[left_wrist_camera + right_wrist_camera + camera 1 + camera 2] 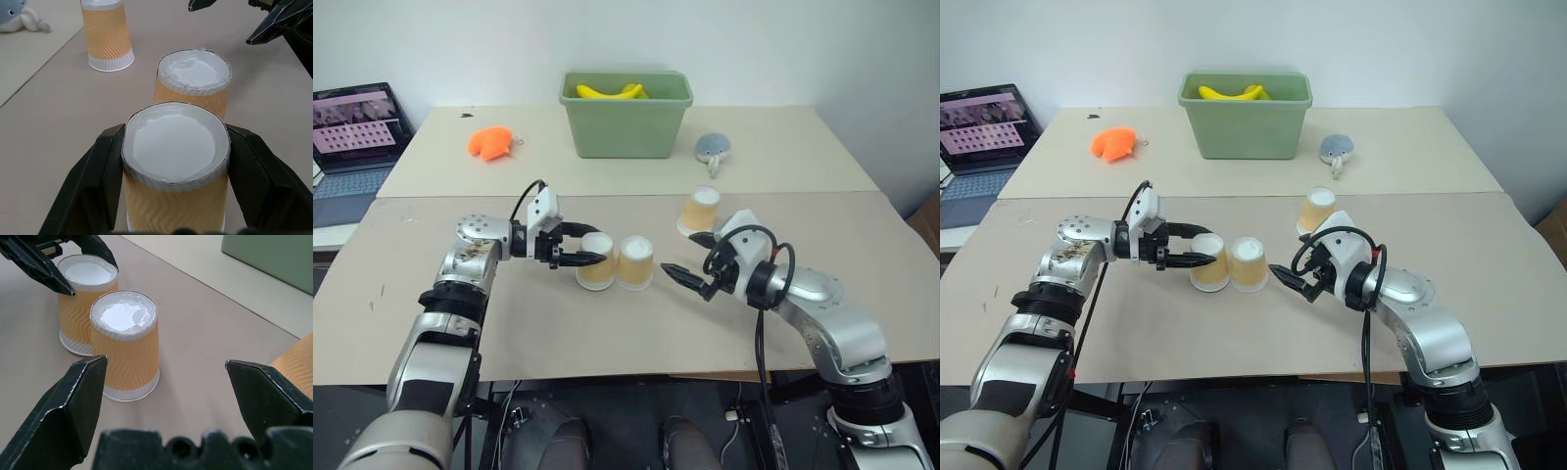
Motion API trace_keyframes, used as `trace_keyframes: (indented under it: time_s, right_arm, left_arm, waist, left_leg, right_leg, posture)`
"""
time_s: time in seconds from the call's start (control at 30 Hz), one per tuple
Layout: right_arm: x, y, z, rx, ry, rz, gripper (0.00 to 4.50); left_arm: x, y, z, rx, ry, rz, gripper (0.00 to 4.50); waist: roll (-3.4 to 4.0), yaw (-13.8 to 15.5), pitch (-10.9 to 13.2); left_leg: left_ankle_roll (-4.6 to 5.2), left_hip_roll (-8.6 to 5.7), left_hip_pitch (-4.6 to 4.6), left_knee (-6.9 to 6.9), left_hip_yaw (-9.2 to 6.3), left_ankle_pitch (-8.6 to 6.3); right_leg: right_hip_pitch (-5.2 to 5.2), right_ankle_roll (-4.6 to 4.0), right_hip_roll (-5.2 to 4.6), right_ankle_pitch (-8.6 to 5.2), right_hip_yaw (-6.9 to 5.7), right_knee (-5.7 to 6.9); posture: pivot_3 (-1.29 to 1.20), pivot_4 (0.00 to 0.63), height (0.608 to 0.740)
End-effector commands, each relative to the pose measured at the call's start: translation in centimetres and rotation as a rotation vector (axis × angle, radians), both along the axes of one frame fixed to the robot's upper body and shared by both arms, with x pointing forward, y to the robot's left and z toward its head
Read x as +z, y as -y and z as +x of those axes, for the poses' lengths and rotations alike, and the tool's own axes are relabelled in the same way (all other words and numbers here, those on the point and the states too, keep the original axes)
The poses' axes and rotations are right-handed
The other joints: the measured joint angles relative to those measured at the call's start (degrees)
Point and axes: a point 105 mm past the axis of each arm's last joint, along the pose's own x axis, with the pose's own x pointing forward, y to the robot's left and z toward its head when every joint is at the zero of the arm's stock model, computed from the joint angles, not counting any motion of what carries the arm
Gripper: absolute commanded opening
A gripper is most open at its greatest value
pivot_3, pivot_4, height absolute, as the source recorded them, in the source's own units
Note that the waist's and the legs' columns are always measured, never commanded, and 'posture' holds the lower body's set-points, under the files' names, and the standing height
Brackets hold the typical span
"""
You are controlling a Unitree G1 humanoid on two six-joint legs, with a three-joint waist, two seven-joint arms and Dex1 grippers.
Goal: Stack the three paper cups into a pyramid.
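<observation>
Nearest to us, our right gripper (pixel 690 258) hovers just above the table (pixel 607 333) with its two black fingers spread wide, holding nothing, pointing left at the middle cup (pixel 635 262). We see that cup standing upside down, white base up, a short gap off the fingertips. Just left of it, touching or nearly so, stands the left cup (pixel 595 259), also inverted, and our left gripper (pixel 583 244) is clamped on it, one finger on its near side and one on its far side, as the left wrist view makes plain. Both cups rest on the table side by side. Further back and to the right, the third cup (pixel 699 210) stands alone, upside down too, well apart from the pair and just behind our right wrist. On the far table we have a green bin (pixel 626 127) with something yellow inside, an orange toy (pixel 490 143) to its left, a small grey plush (pixel 712 149) to its right, and a laptop (pixel 352 147) at the far left edge.
</observation>
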Motion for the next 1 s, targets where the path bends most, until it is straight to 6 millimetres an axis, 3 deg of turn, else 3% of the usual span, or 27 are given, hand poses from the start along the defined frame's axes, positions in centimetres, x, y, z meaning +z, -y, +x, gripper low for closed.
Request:
trace_keyframes:
  time_s: [0.03, 0.13, 0.43, 0.87, 1.0]
  right_arm:
    - [2.1, 0.2, 0.0, 0.003, 0.080, 0.007, 4.50]
    - [2.1, 0.1, 0.0, 0.005, 0.079, 0.008, 4.50]
    - [1.8, 0.0, 0.1, 0.010, 0.071, 0.012, 4.50]
    - [1.7, -0.1, 0.5, 0.023, 0.067, 0.020, 4.50]
    - [1.4, 1.4, 1.6, -0.040, 0.050, 0.021, 4.50]
  left_arm:
    - [-0.6, -0.4, 0.1, 0.023, -0.003, 0.023, 3.58]
    - [-0.6, -0.4, 0.1, 0.029, -0.003, 0.017, 4.45]
    - [0.6, -0.8, 0.2, 0.029, 0.012, 0.005, 4.45]
    - [6.0, -1.2, -2.3, -0.051, 0.016, -0.020, 4.45]
    - [7.7, -1.3, -3.0, -0.051, 0.020, -0.036, 4.45]
  waist:
    - [0.00, -0.01, 0.00]
    - [0.00, -0.11, 0.00]
    - [0.00, -0.02, 0.00]
    - [0.00, -0.08, 0.00]
    - [0.00, -0.08, 0.00]
  left_leg:
    - [0.00, 0.00, 0.00, 0.00, 0.00, 0.00]
    - [0.00, 0.00, 0.00, 0.00, 0.00, 0.00]
    - [0.00, 0.00, -0.03, 0.00, -0.01, 0.00]
    - [0.00, 0.02, -0.03, 0.00, -0.01, 0.00]
    - [0.00, 0.02, -0.03, 0.00, -0.01, 0.00]
  right_leg:
    - [0.00, 0.00, 0.00, 0.00, 0.00, 0.00]
    - [-0.02, 0.00, 0.01, 0.00, 0.00, 0.00]
    - [-0.03, 0.00, 0.00, 0.00, 0.00, 0.00]
    - [-0.03, 0.00, 0.01, 0.00, 0.00, 0.01]
    - [-0.03, 0.00, 0.01, 0.00, 0.00, 0.01]
  posture:
    - [0.00, 0.150, 0.732]
    - [0.00, 0.150, 0.732]
    - [0.00, 0.150, 0.732]
    - [0.00, 0.150, 0.732]
    - [0.00, 0.150, 0.732]
